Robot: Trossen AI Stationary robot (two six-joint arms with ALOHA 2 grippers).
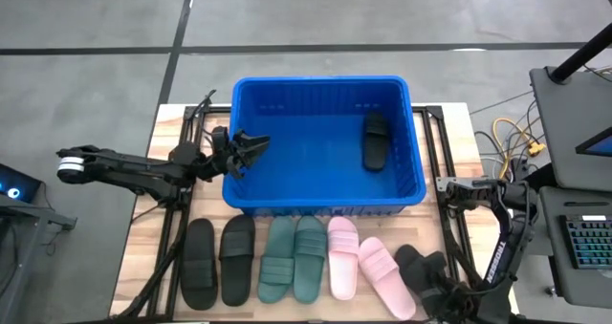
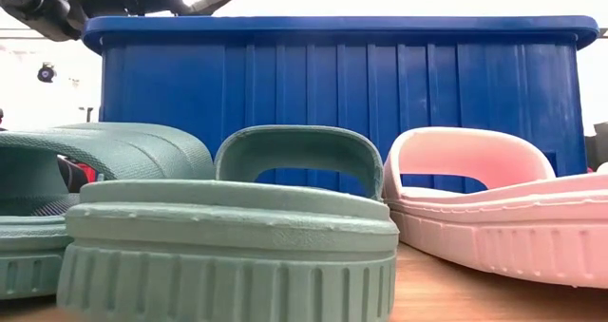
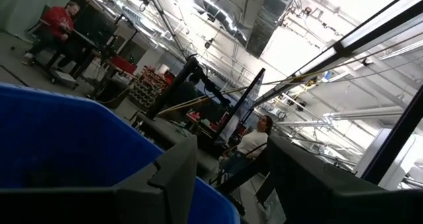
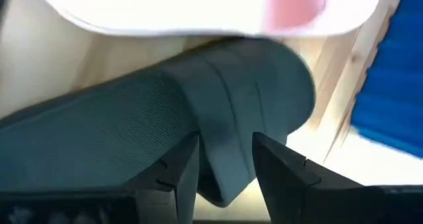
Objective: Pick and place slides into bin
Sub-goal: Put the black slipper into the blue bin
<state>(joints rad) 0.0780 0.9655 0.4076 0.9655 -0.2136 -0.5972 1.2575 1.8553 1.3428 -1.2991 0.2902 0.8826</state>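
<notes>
The blue bin stands mid-table with one black slide lying inside on its floor at the right. In front of it, soles on the table, lie a black pair, a green pair and a pink pair. One more black slide lies at the row's right end. My right gripper is down on that slide, still part open. My left gripper is open and empty above the bin's left rim; it also shows in the low view. My right gripper has the black slide's broad strap between its two fingers, at the strap's edge. The fingers lie across the strap. The slide still rests on the table.
The wooden table's front right corner is close to my right gripper. The pink slide lies just beyond the black one at that gripper. The bin's front wall rises behind the row. People and equipment show in the room beyond the table.
</notes>
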